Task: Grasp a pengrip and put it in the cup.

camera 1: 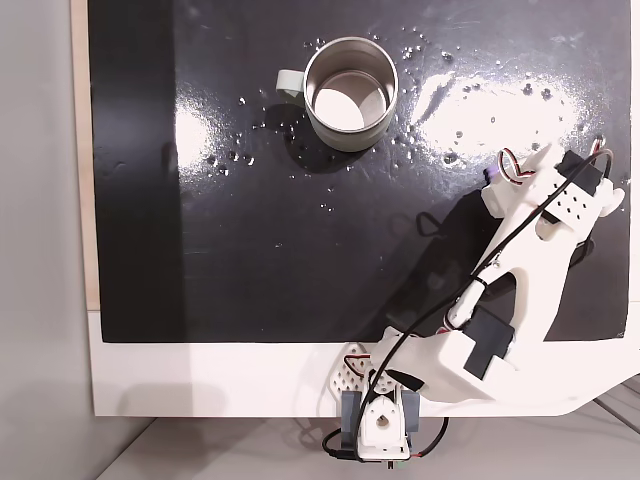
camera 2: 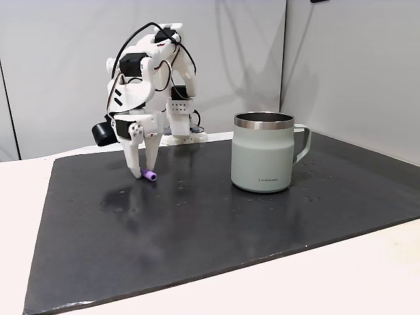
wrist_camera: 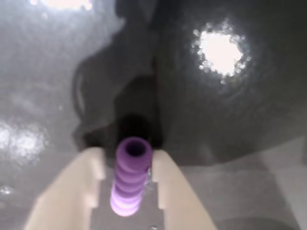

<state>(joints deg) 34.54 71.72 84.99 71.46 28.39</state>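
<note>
Pengrip: a small purple ribbed tube, seen in the wrist view between the two pale fingers, at lower centre of the frame.
Long axis: laid along the gap between the fingers, its open end turned toward the camera, so a plain closing would be across its width.
Place on the surface: in a fixed view the pengrip is seen lying on the dark mat at centre left, just at the fingertips.
Fingers: spread either side of the tube and lowered to the mat; whether the tube is already touched on both sides cannot be told, and no lift is seen.
Seen from above: the arm is stretched to the right edge of the frame, a speck of purple showing at its tip.
Cup: set upright at upper centre of the frame, well apart from the fingers, handle to the left.
Cup contents: nothing is seen inside; bare metal floor.
Cup from the side: the cup stands right of centre, mouth open upward.
Judged step: closing on the tube, then a carry across to the cup.
</note>
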